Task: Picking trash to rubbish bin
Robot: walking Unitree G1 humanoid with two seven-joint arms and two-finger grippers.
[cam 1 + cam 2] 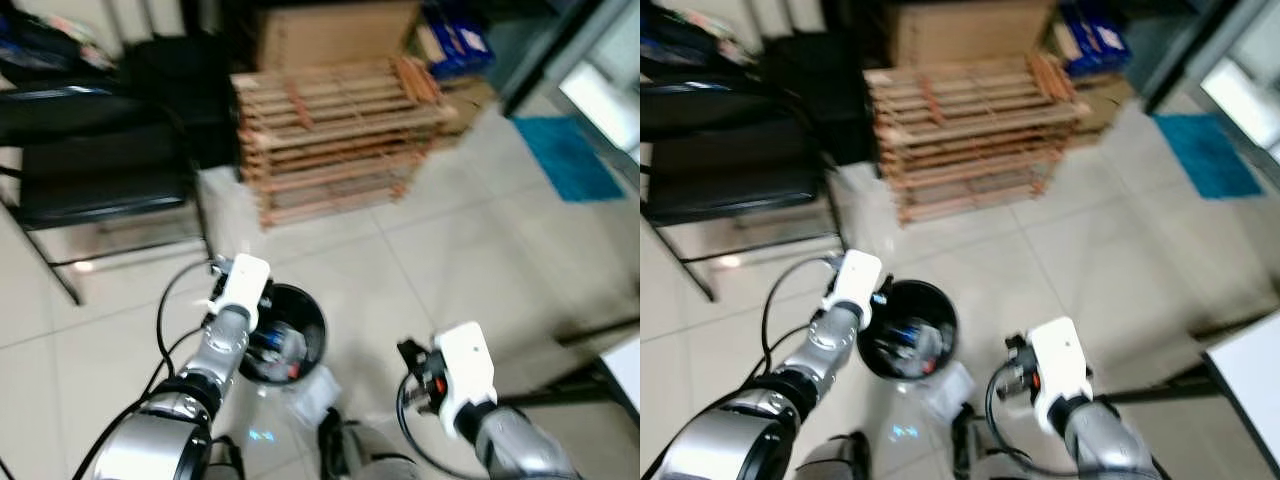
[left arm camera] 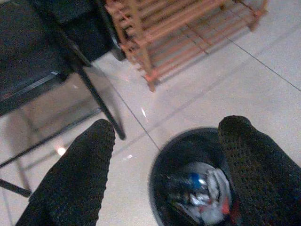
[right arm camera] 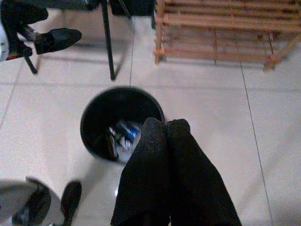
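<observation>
Left claw (image 2: 160, 169) spread wide above the black bin (image 1: 285, 335), nothing in it; trash (image 2: 202, 195) sits inside the bin (floor, by wooden rack (image 1: 335, 135)); right claw (image 3: 165, 136) pinched closed, empty, beside the bin

The room is lit evenly and quite bright, and the pale floor tiles (image 1: 450, 250) reflect the light softly. A small glare spot lies on the floor under the black chair (image 1: 90, 170), and another faint reflection is seen near the rubbish bin (image 1: 285, 335). Both eye views are a little blurred, so the wooden rack (image 1: 340, 135) has soft edges. The chair and the corner behind it stay dark with few details. In the left wrist view the fingers (image 2: 80, 179) are close and fairly sharp. The inside of the bin is in shadow.
</observation>
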